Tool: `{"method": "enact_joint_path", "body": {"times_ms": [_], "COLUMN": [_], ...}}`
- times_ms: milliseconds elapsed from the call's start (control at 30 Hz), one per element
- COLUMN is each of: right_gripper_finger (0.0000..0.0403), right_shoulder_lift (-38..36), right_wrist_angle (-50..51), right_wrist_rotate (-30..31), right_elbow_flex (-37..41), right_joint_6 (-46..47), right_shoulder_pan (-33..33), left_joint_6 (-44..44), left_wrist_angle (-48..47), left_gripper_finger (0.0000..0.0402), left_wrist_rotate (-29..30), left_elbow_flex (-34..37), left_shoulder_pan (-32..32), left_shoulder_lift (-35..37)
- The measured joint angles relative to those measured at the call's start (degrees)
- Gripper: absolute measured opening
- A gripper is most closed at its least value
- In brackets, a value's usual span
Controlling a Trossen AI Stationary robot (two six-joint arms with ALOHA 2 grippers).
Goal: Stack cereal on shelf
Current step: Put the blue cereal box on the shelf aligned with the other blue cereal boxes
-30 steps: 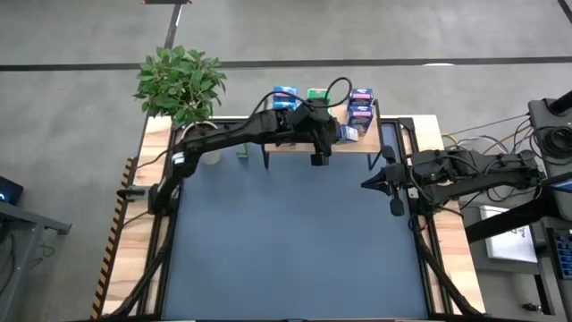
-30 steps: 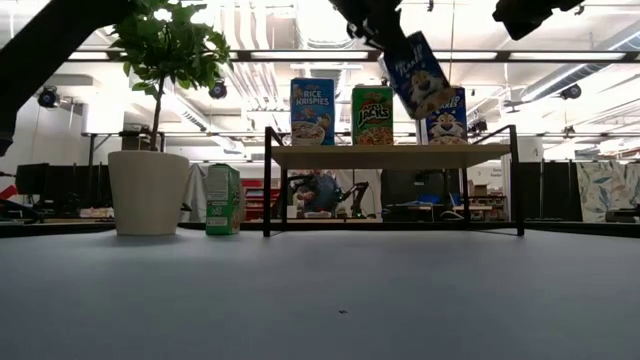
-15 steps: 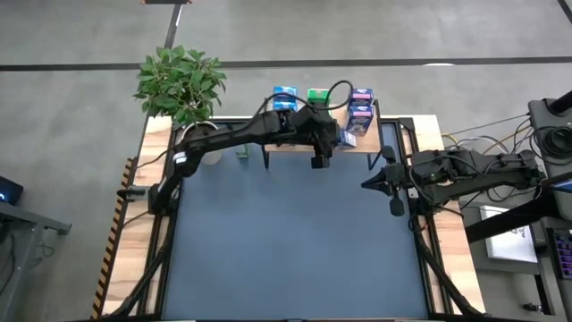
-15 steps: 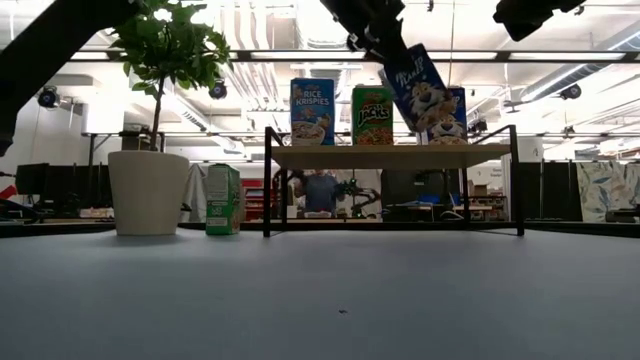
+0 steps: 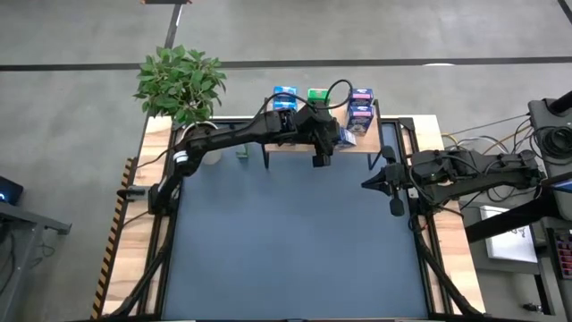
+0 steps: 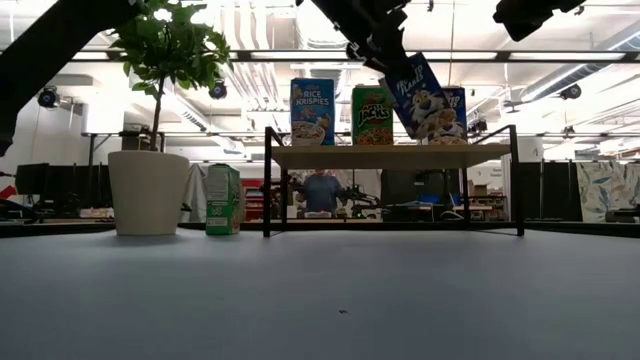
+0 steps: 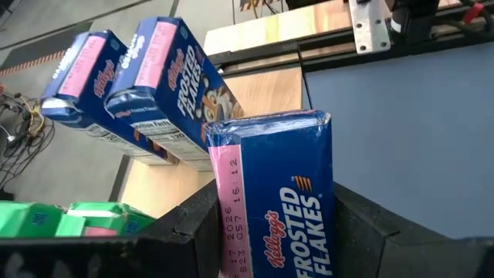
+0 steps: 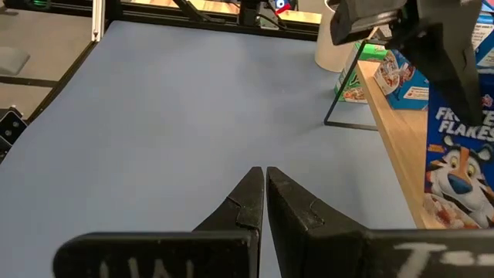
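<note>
My left gripper (image 5: pixel 327 136) is over the right part of the light-wood shelf (image 6: pixel 390 156), shut on a dark blue Frosted Flakes box (image 6: pixel 420 95). It also shows in the left wrist view (image 7: pixel 274 193). On the shelf stand two light blue Rice Krispies boxes (image 6: pixel 312 112), two green boxes (image 6: pixel 372 115) and two more dark blue boxes (image 5: pixel 361 94) (image 5: pixel 360 114), upright on their bases. Another green box (image 6: pixel 223 199) stands on the table by the plant pot. My right gripper (image 8: pixel 265 185) waits shut at the table's right edge. My left gripper holds the dark blue box by its upper end (image 7: pixel 231 232), pinched between the two fingers (image 7: pixel 193 228), one on each side. It comes slanting from above. The box hangs tilted below the fingers. Its lower corner (image 6: pixel 440 135) is just over the plank; I cannot tell if it touches.
A potted plant (image 6: pixel 150 190) stands at the table's far left corner. The dark blue mat (image 5: pixel 295 233) covers most of the table. The shelf's black legs (image 6: pixel 267 180) stand at the mat's far edge. A person (image 6: pixel 318 190) shows far behind the shelf.
My left gripper has come down toward the shelf's right part with the dark blue box. The box stays tilted and now hangs lower, with its lower corner close over the plank in front of the other dark blue boxes.
</note>
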State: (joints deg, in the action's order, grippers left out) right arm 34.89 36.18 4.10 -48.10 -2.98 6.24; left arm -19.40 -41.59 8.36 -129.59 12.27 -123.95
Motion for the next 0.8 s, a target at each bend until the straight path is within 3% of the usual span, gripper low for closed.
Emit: {"method": "enact_joint_path", "body": {"times_ms": [800], "right_gripper_finger": [0.0009], "right_shoulder_lift": [0.02], "right_wrist_angle": [0.0], "right_wrist_rotate": [-0.02], "right_elbow_flex": [0.0], "right_joint_6": [-0.04], "right_shoulder_pan": [0.0], "left_joint_6": [0.68], "left_wrist_angle": [3.79], "left_gripper_finger": [0.0219], "left_wrist_rotate": [0.04], "left_elbow_flex": [-0.01], "left_shoulder_pan": [0.62], "left_shoulder_lift": [-2.35]}}
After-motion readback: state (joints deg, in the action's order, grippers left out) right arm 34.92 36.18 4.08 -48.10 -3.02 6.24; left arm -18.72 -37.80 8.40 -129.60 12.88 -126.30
